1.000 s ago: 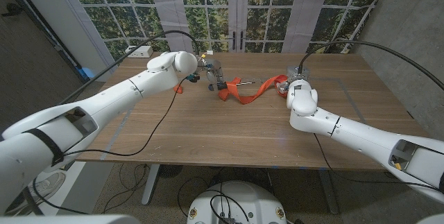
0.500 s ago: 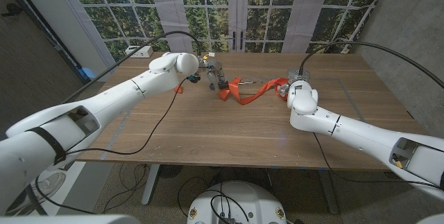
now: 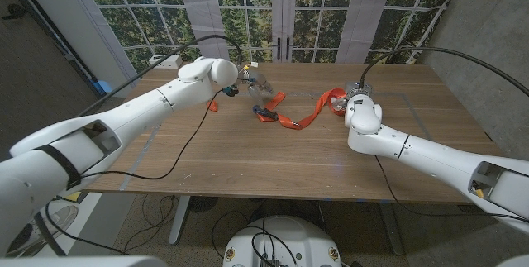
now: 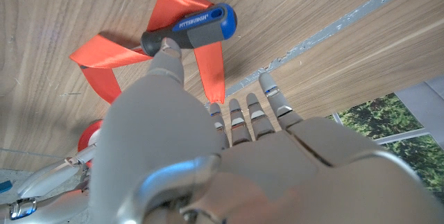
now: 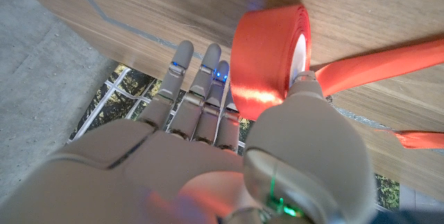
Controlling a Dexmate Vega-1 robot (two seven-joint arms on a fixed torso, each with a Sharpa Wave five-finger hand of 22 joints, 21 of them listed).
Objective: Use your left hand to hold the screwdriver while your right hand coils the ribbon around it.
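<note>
Both hands work: left hand [image 4: 208,148] fingers spread, thumb above screwdriver [image 4: 191,30]; right hand [image 5: 208,141] touches ribbon [image 5: 267,61] roll.

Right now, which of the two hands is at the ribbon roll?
The right hand: its thumb touches the orange ribbon roll. The left hand is open above the screwdriver.

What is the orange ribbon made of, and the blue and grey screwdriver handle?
The ribbon looks like smooth, slightly shiny fabric or plastic tape: it folds flat and winds into a neat roll. The screwdriver handle seems hard blue plastic with a matte grey part, probably rubbery, bearing printed letters.
</note>
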